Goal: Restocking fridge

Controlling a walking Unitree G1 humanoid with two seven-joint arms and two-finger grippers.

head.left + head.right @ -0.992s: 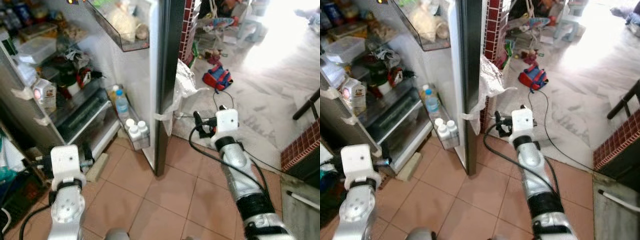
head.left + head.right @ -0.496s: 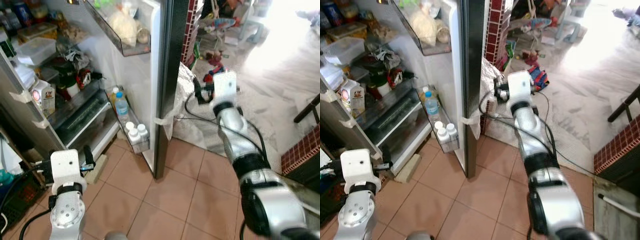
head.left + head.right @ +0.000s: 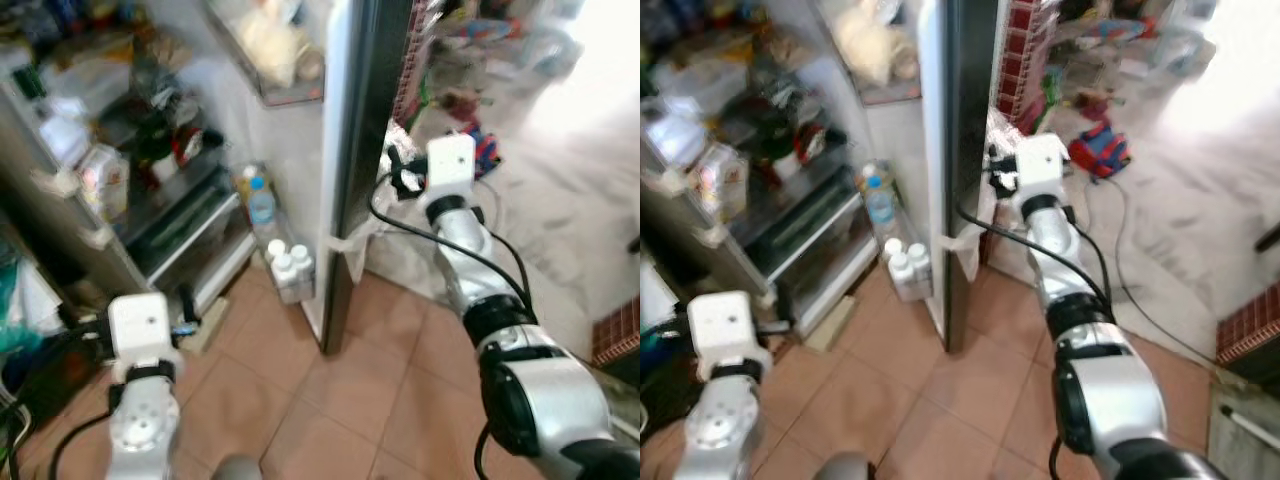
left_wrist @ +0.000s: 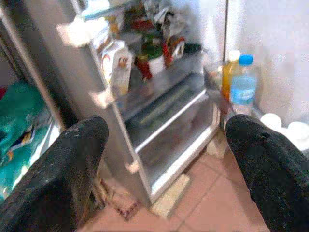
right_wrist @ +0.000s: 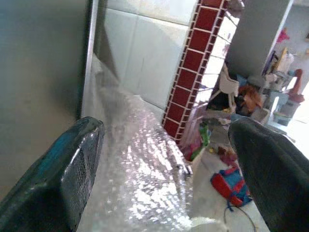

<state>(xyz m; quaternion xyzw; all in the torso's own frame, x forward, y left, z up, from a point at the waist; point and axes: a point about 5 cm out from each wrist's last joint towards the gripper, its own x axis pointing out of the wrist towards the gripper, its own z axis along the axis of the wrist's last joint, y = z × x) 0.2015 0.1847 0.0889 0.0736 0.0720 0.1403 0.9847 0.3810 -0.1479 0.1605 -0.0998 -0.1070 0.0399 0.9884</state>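
The fridge door (image 3: 350, 150) stands open. The right tool (image 3: 397, 178), fingers spread and empty, sits by the door's outer face; press flat there to swing it. The left tool (image 3: 185, 305) hangs low, spread, empty.

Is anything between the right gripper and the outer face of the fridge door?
Yes. Crinkled clear plastic wrap hangs along the fridge door edge, right in front of the right gripper, whose open fingers frame it.
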